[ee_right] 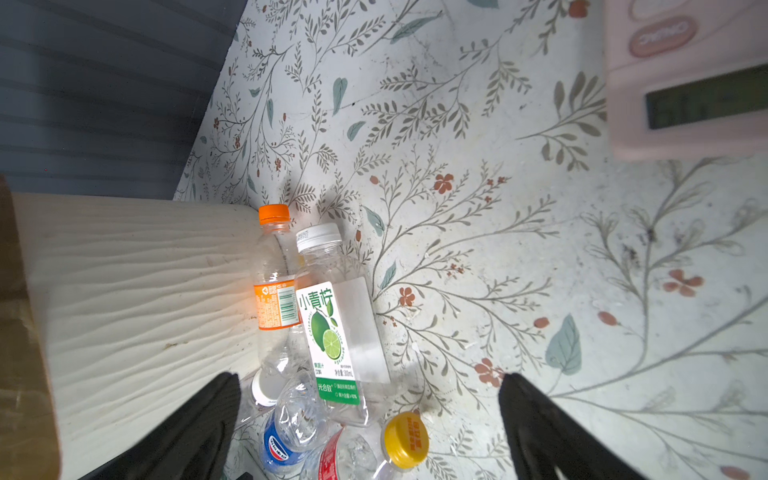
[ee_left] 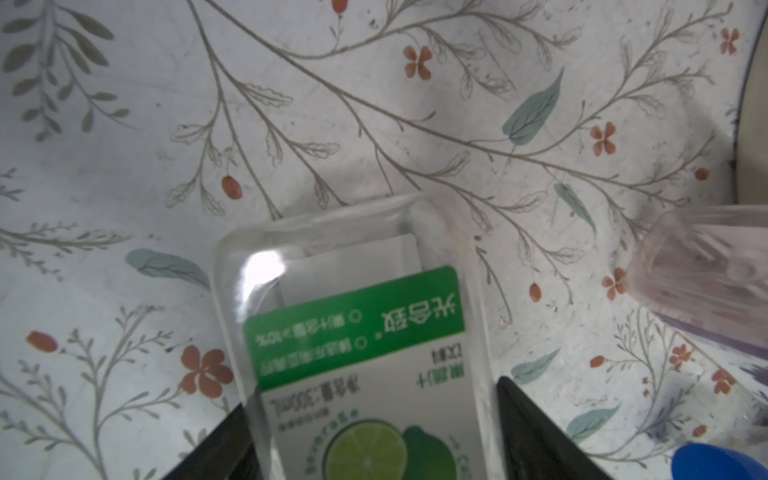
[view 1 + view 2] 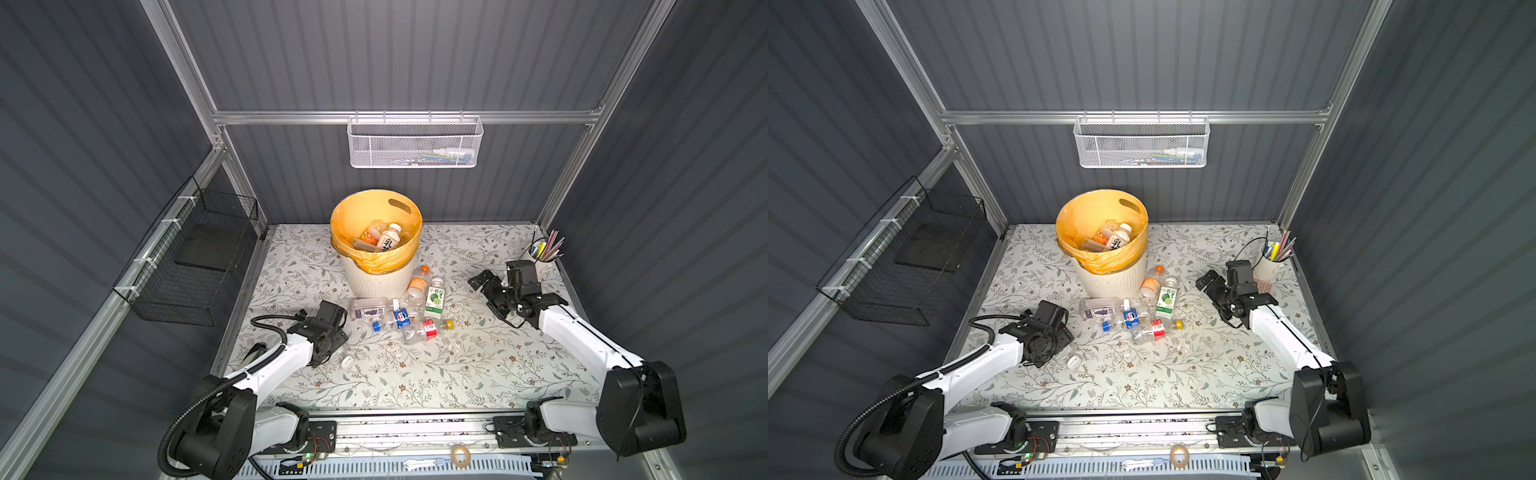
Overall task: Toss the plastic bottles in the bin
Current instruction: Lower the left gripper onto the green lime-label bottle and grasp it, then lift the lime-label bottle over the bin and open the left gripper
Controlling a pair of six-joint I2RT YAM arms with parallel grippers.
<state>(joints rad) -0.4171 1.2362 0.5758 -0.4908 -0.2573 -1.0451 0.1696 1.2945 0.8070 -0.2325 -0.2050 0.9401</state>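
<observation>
Bin: we see the bin standing at the back middle of the bench, its orange bag folded over the rim.
In the bin: a few binned bottles lie at the bottom, one with a white cap and one with an orange label.
Other containers: the white mesh basket hangs on the back rail with small items we cannot make out. The black wire basket hangs on the left wall. The cup of pens stands at the back right corner, with the calculator near it.
Loose bottles: a cluster of bottles lies just in front of the bin. The orange-capped bottle touches the bin's wall, and the lime bottle lies against it.
Open room: we find the near edge of the bench bare, and a bare strip between the cluster and the right arm.
Left tool: the left tool is low over the bench, left of the cluster. Its fingers stand on either side of the second lime bottle, which lies on the bench. We cannot tell whether they press it.
Right tool: the right tool hangs released, fingers spread wide, grasping nothing, right of the cluster.
</observation>
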